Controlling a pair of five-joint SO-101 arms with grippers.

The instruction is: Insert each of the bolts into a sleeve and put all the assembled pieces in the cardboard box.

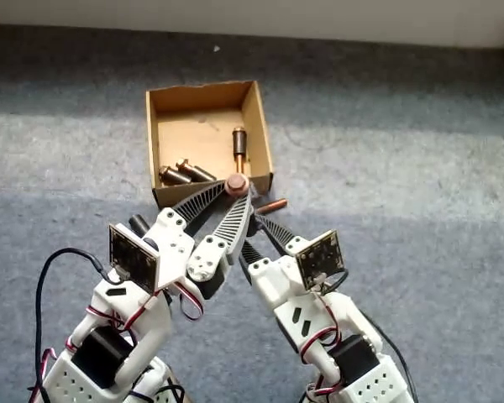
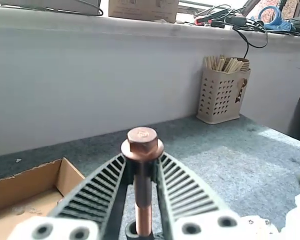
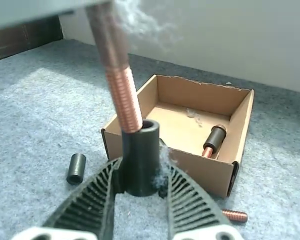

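The left tool (image 2: 142, 165) is closed on a copper-coloured hex-head bolt (image 2: 142, 145). Its two ribbed black fingers (image 2: 102, 187) press against the shank just under the flanged head, so the bolt stands upright with its head above the fingertips. The right tool (image 3: 141, 172) is clamped around a short black cylindrical sleeve (image 3: 141, 150), gripping its lower half from both sides and holding it upright with the open bore facing up. The threaded end of the bolt meets the mouth of the sleeve. It looks to be just entering the bore, though how deep it sits is hard to tell.

In the high view the two tools come together at the near wall of the open brown cardboard box (image 1: 256, 117), with the bolt head over that wall's rim.

Inside the box, one bolt already seated in a sleeve (image 1: 238, 147) lies near the right wall. Two more dark-and-copper pieces (image 1: 185, 173) lie side by side in the near left corner.

On the grey carpeted counter (image 1: 403, 168), a loose copper bolt (image 1: 271, 206) lies just outside the box's near right corner. A spare black sleeve (image 3: 76, 168) rests beside the box's other near corner. A beige perforated basket of wooden sticks (image 2: 222, 92) stands farther off against the wall.
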